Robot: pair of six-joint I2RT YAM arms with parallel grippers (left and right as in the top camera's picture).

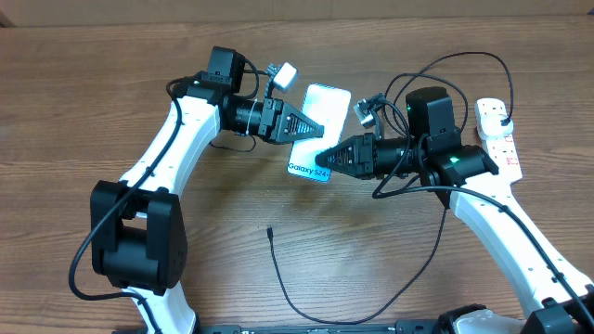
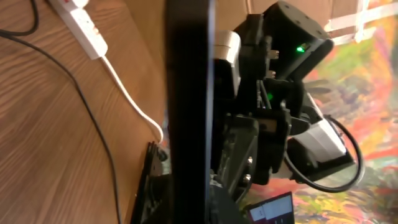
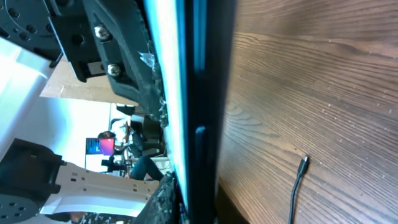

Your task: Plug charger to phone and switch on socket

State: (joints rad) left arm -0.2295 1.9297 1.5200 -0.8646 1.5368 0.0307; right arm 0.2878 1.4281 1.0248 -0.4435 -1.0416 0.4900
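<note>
Nearest the robot, the charger lies loose on the tabletop. Its connector tip points away from the robot and sits well apart from the phone. The right wrist view shows that tip close up, resting on bare wood beside the phone's dark edge.

Further in, the phone is held screen-up between the two arms, its printed lower end toward the robot. The left tool reaches in from the left and is clamped on the phone, as the left wrist view confirms: the phone runs edge-on as a dark band straight through that tool. The right tool meets the phone's lower right corner with its jaws narrow. Its own camera shows only the lit face and the edge, so I cannot tell whether it grips. The phone is held clear of the tabletop.

Farthest out on the right lies the socket, clear of both tools. From overhead it is partly hidden by the right arm, while the left wrist view shows its end and the white cord trailing from it.
</note>
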